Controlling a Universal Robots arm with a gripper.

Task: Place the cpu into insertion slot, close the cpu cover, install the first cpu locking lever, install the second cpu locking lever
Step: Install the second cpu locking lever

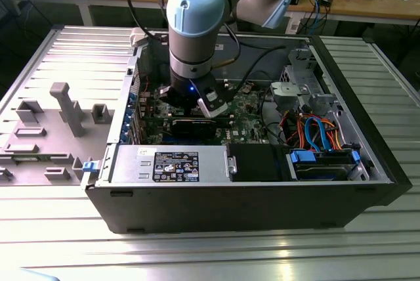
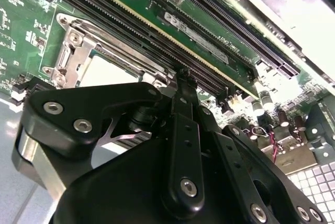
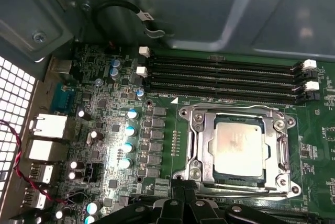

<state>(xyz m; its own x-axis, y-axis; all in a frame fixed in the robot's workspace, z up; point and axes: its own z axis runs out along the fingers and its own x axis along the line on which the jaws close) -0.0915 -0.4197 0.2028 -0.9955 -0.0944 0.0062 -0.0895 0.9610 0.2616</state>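
In the first wrist view the cpu point(image 3: 238, 145) lies flat in the insertion slot point(image 3: 189, 174) on the green board, its silver-grey top showing. The cpu cover point(image 3: 283, 150) is down over it, framing the chip. Thin wire levers run along two sides of the socket point(image 3: 230, 109); whether they are latched I cannot tell. My gripper point(image 3: 186, 204) hovers at the socket's edge, fingers shut with nothing between them. The second wrist view shows the gripper point(image 2: 183, 73) beside the cover point(image 2: 93, 47) and the pale cpu point(image 2: 112, 75). In the exterior view the gripper point(image 1: 189, 100) reaches down into the open computer case.
Long black memory slots point(image 3: 225, 77) run beside the socket, and a card slot point(image 2: 241, 28) lies further off. Capacitors point(image 3: 128, 130) and rear ports point(image 3: 49, 127) crowd one side. A power supply point(image 1: 170, 163), drive bay point(image 1: 325, 163) and cables point(image 1: 315, 130) fill the case. A grey fixture tray point(image 1: 59, 117) lies at the exterior view's left.
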